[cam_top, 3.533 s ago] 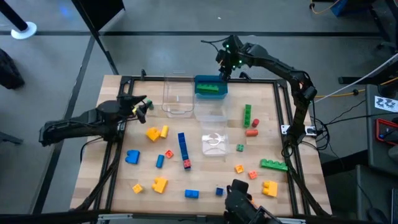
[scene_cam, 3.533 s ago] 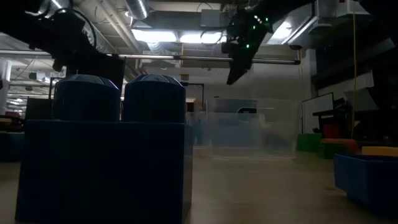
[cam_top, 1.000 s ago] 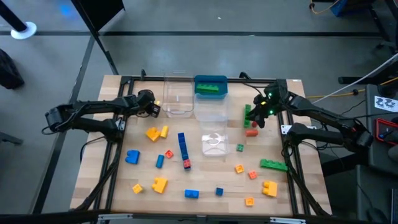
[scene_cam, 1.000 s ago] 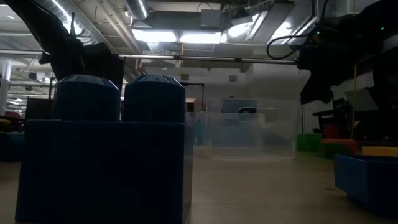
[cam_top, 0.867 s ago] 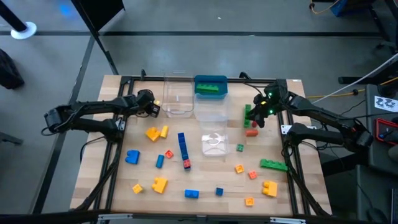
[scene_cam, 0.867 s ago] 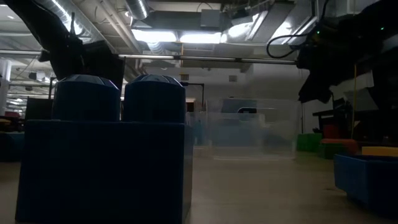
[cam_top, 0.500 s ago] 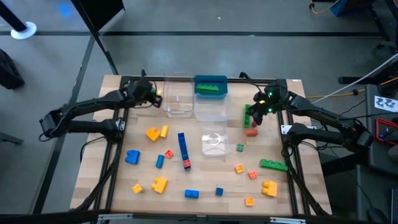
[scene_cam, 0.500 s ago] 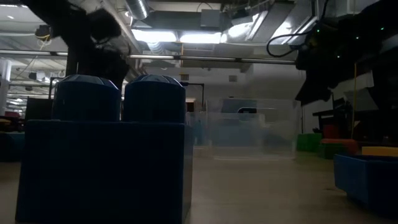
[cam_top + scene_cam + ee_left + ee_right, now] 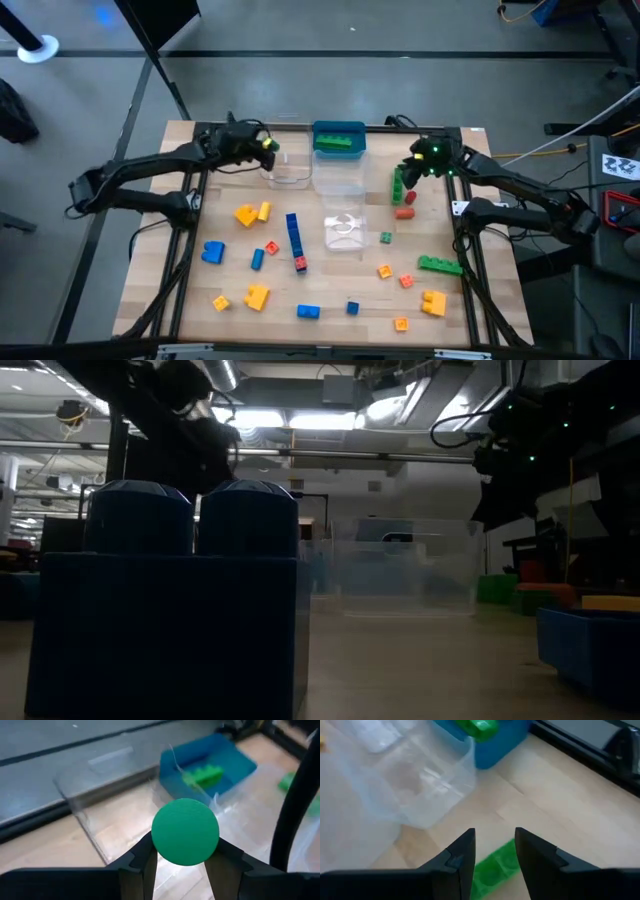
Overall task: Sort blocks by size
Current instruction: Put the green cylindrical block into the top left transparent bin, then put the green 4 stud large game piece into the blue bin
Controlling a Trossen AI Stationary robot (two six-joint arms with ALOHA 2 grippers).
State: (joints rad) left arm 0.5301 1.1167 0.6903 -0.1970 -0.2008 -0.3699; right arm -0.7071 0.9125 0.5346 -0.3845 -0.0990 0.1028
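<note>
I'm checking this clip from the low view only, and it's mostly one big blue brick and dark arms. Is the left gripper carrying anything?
Observer: Yes. The left gripper is shut on a round green piece, as its wrist view shows.
Operator: Where is it over the table?
Observer: At the far left, beside the clear tub next to the teal tray.
Operator: And the right arm?
Observer: The right gripper is open above a long green bar lying on the wood.
Operator: Anything sorted yet?
Observer: One green brick lies in the teal tray.
</note>
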